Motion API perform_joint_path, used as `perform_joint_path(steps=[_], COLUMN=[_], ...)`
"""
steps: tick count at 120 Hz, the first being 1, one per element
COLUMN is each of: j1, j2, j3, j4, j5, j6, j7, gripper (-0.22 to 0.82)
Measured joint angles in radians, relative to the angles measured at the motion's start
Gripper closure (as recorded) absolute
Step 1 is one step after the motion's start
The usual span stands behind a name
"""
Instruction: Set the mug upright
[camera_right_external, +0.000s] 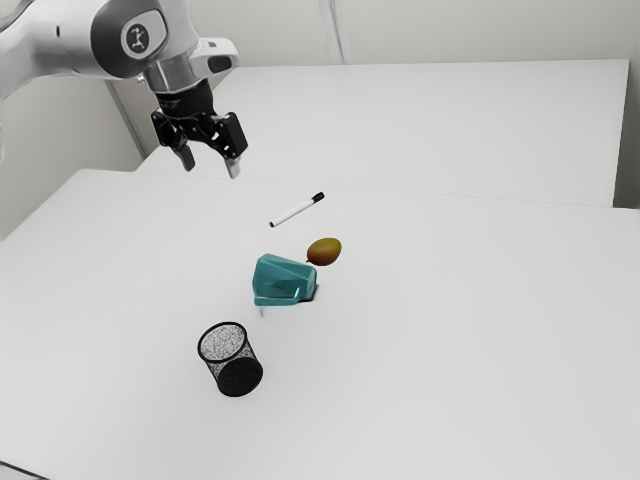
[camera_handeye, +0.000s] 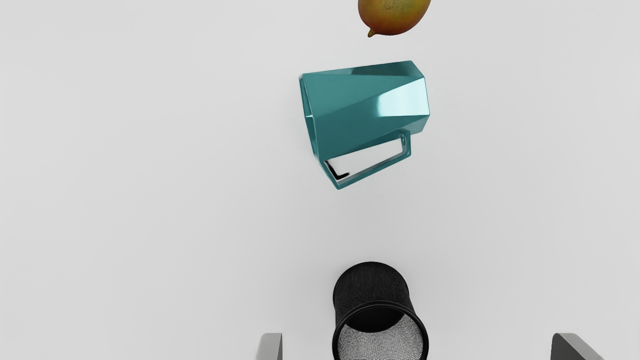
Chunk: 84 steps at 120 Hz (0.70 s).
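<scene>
Blue-green and shiny, the mug with flat, slanted sides (camera_right_external: 283, 279) is lying on its side on the white table (camera_right_external: 450, 350). It is not standing up. It has a handle shaped like a bent frame, and in the wrist view the handle sticks out on the side where the round black mesh cup (camera_right_external: 240, 377) is. That cup stands up with its open top showing. On the other side of the mug is a yellow and red mango (camera_right_external: 324, 251). It is near the mug, but they do not touch. So the mug sits between the mango and the cup. A thin white marker with a black cap (camera_right_external: 297, 210) lies past the mango, well apart from the mug.

The black two-finger gripper (camera_right_external: 211, 168) is up in the air, well apart from the mug. Its two fingers (camera_handeye: 270, 347) are spread wide, and they are not holding anything.
</scene>
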Motion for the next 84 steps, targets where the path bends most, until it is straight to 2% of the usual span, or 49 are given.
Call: perform_joint_path(steps=[33,56,84], j1=[-0.002,0.007,0.14], j2=[0.001,0.049,0.091], j3=[0.001,-0.001,0.002], j4=[0.001,0.043,0.064], j5=[-0.002,-0.002,-0.061], j6=[0.0,-0.005,-0.001], j7=[-0.001,0.001,0.028], gripper=[0.02,0.02,0.02])
